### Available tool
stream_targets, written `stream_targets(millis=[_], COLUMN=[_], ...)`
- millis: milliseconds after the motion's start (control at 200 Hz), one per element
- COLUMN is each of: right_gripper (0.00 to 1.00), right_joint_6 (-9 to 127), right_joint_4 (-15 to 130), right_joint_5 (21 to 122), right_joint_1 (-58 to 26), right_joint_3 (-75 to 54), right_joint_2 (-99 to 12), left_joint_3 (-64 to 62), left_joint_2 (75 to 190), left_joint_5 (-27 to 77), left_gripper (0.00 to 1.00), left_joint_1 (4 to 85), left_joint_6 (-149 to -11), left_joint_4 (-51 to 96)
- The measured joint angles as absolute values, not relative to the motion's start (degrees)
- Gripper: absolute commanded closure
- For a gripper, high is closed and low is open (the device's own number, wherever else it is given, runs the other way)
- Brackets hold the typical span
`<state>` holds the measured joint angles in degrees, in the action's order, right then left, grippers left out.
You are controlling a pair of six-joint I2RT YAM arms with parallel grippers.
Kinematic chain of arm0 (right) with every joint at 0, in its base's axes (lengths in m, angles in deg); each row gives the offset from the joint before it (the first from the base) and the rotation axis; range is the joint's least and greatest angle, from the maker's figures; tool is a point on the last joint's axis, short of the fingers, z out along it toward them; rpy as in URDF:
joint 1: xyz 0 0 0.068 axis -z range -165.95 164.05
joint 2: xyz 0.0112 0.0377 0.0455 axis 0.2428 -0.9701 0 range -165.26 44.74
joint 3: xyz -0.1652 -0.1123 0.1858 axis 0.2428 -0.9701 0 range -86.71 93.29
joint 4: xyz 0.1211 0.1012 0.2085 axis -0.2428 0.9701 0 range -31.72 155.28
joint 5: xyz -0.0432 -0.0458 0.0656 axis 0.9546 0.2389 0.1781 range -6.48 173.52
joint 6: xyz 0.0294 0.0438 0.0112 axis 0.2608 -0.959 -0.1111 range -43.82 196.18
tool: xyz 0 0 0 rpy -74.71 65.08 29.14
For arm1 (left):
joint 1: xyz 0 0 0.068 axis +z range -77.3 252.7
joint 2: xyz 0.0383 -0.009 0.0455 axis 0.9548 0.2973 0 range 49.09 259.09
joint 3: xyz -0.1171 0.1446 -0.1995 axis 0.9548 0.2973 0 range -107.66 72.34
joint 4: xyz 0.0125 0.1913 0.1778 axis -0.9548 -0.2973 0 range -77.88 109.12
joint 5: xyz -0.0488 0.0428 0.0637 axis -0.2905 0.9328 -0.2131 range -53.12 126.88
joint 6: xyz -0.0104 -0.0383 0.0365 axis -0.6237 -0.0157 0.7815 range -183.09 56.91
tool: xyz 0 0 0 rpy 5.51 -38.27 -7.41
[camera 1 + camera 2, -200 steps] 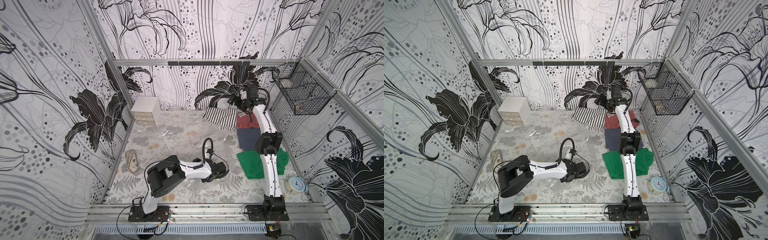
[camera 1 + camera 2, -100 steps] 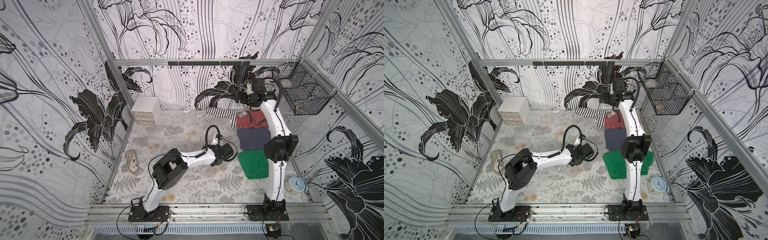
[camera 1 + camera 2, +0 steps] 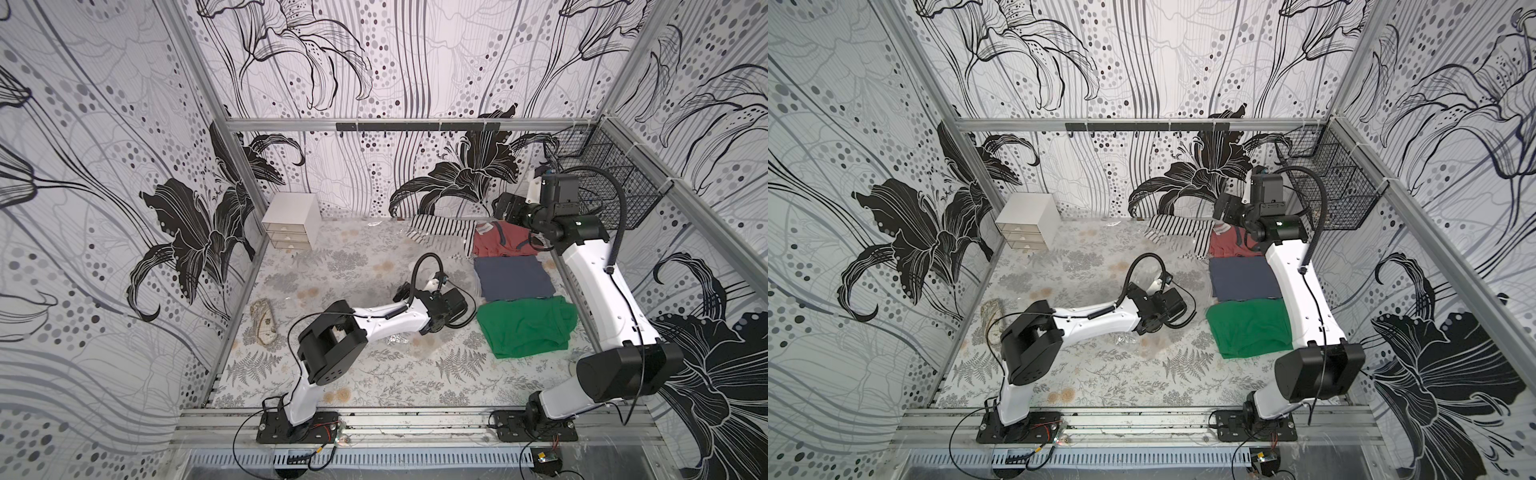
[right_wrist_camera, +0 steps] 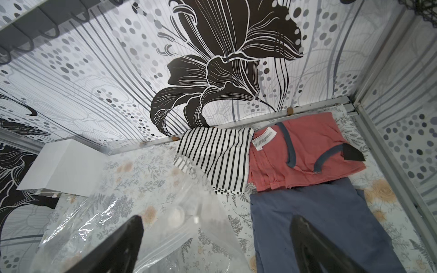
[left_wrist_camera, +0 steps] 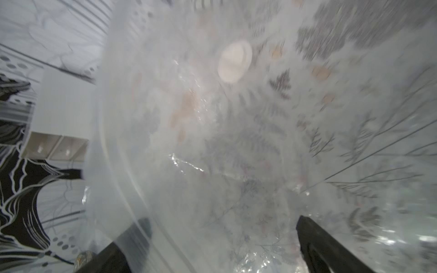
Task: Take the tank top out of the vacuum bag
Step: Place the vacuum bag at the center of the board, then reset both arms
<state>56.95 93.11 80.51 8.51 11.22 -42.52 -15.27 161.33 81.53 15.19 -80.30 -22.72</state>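
The coral tank top with grey-blue trim lies flat at the back right of the table, outside the vacuum bag; it shows in both top views. The clear crinkly bag spreads over the table's middle, with its white valve and slider clip showing. My left gripper is open low over the bag, with plastic film draped across one finger. My right gripper hangs open above the back right corner, holding nothing.
A striped garment lies by the back wall, touching the tank top. Folded blue and green garments line the right side. A white drawer box stands back left, a wire basket hangs on the right wall.
My left arm swung back and to the right over the bag, and its gripper has opened. My right gripper rose off the tank top and its arm swung toward the right wall.
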Motion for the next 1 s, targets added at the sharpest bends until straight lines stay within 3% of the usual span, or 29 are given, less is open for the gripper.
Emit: stream_targets(millis=[195, 401, 626, 791, 1001], right_gripper=[0.00, 0.00, 0.00, 0.00, 0.00], right_joint_6=[56.1, 58.0, 61.8, 66.2, 71.1], right_joint_4=[89.1, 76.1, 65.0, 57.0, 48.2], right_joint_5=[82.6, 87.9, 92.9, 100.1, 104.2], right_joint_1=[8.5, 8.5, 8.5, 8.5, 8.7], right_joint_3=[3.6, -20.9, -44.9, -57.4, -61.6], right_joint_2=[-37.2, -20.1, -8.0, -6.2, -12.9], left_joint_3=[-14.4, 15.8, 43.0, 51.4, 50.5], left_joint_2=[140.1, 109.7, 96.4, 95.3, 117.4], left_joint_5=[79.7, 81.6, 92.3, 92.1, 90.7], left_gripper=[0.01, 0.01, 0.01, 0.01, 0.01], left_joint_1=[12.4, 19.2, 32.1, 43.3, 49.6], left_joint_6=[-71.0, -67.7, -68.8, -71.3, -66.5], left_joint_4=[-5.4, 19.8, 23.5, 24.9, 39.0])
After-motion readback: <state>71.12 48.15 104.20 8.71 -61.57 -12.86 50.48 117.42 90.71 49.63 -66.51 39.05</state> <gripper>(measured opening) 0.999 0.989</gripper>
